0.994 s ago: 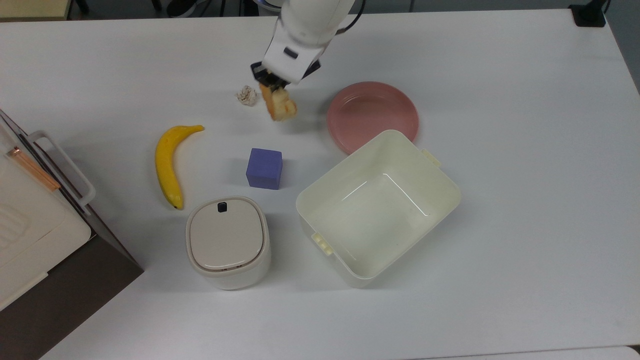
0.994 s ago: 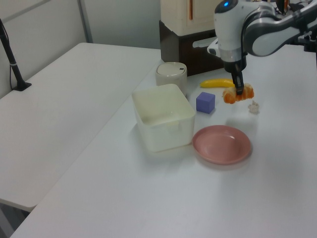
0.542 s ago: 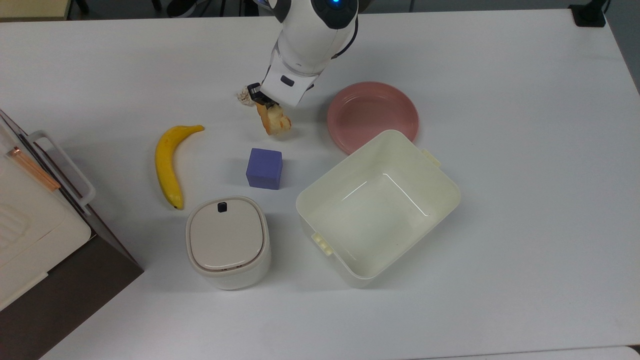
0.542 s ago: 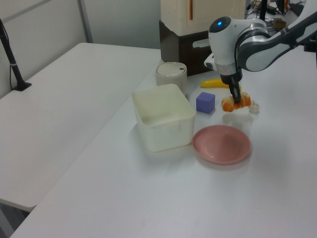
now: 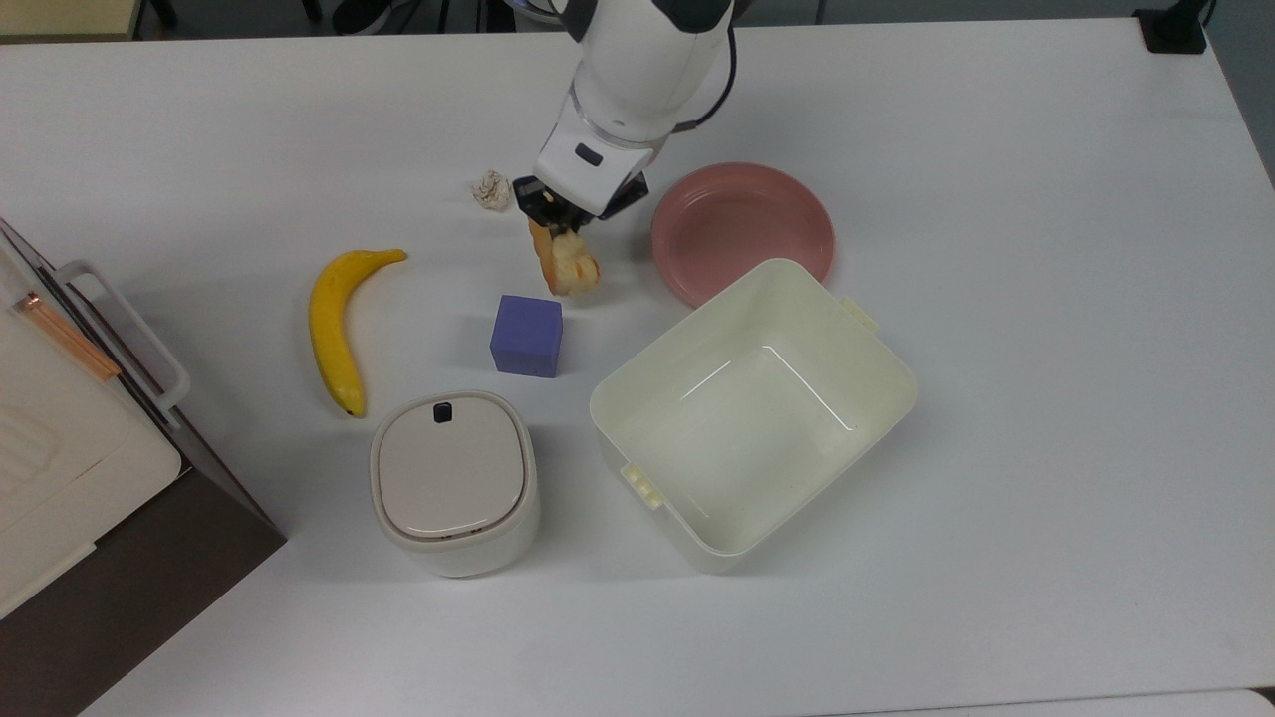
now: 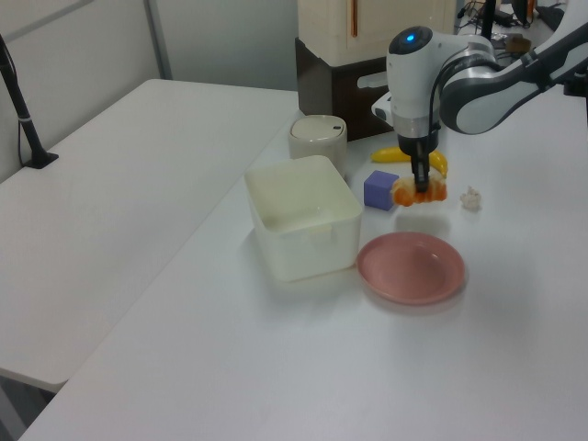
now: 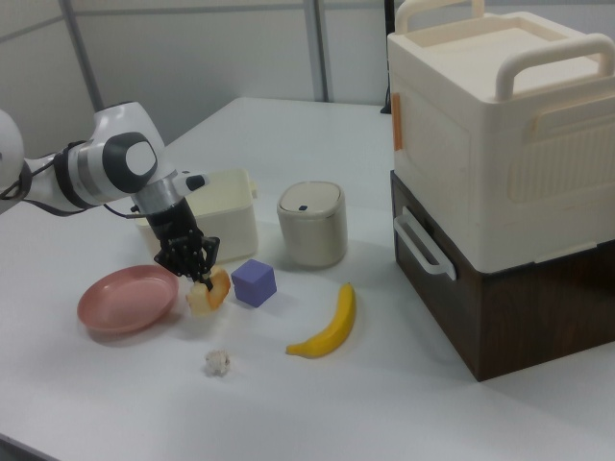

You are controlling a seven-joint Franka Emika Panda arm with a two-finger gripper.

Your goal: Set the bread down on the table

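The bread (image 5: 568,265), a pale-yellow spongy slice with orange patches, hangs from my gripper (image 5: 551,211), which is shut on its upper end. It is low over the white table (image 5: 996,498), between the purple cube (image 5: 526,336) and the pink plate (image 5: 742,231). In the left view the bread (image 6: 418,191) sits under the dark fingers (image 6: 422,175), just right of the cube. In the right view the bread (image 7: 209,291) is close to the tabletop below the gripper (image 7: 199,273); I cannot tell whether it touches.
A cream square tub (image 5: 754,413) stands below the plate in the top view. A banana (image 5: 337,324), a crumpled paper ball (image 5: 490,189) and a lidded cream canister (image 5: 454,482) lie to the top view's left. A large cream box on a brown base (image 5: 60,468) fills the left edge.
My gripper has carried the bread lower and toward the purple cube, down and slightly right in the top view. It now hangs closer to the tabletop. Nothing else moved.
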